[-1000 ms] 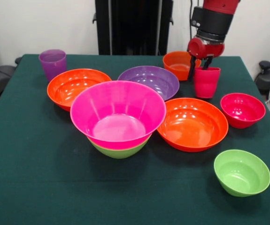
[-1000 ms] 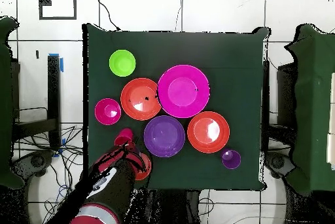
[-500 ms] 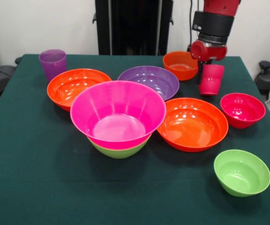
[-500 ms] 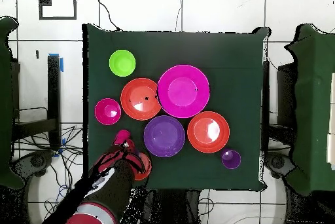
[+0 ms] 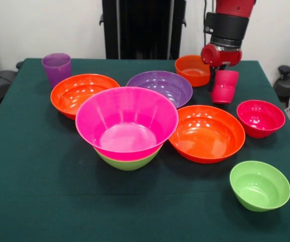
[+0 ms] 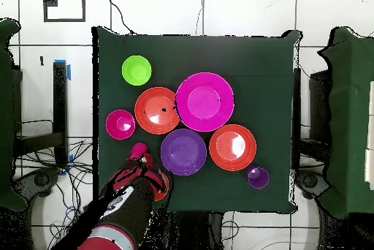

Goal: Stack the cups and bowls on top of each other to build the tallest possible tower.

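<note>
Up front, hot pink bowl (image 5: 126, 122) inside lime green bowl (image 5: 128, 161).

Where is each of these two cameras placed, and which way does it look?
Front view: sits across the table, facing the red arm, whose tool holds the red-pink cup on the cloth.
Overhead view: hangs above, looking straight down; the arm enters from the bottom edge.
Shared: the hot pink bowl and the same cup.

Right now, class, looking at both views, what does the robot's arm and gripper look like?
The arm is chunky and round: glossy red shells with a black band between them. A rounded red wrist piece sits below, and the gripper has thin dark fingers. From overhead, the arm shows red and black with pale markings.
</note>
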Controlling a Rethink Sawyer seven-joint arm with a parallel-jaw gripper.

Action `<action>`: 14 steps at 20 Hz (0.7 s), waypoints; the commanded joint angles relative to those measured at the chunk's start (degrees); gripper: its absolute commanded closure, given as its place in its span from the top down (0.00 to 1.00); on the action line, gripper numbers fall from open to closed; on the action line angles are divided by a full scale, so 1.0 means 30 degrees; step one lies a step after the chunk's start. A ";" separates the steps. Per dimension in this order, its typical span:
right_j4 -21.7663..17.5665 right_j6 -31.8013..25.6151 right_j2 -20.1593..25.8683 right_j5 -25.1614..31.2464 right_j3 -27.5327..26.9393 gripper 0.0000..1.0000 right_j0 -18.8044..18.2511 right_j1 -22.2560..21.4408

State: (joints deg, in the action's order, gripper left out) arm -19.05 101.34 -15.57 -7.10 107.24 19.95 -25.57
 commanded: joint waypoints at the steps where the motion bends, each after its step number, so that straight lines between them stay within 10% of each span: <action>1: -0.0121 0.0725 0.2200 0.4506 0.0006 0.00 -0.1706 -0.3575; 5: 0.0183 -0.2095 0.4335 0.9360 0.1044 0.00 -0.4704 -0.7774; 14: 0.0531 -0.6684 0.7671 1.4536 0.2176 0.00 -1.0327 -1.2118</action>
State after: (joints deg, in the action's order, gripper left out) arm -19.10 101.12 -4.50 23.34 109.13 -2.68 -50.29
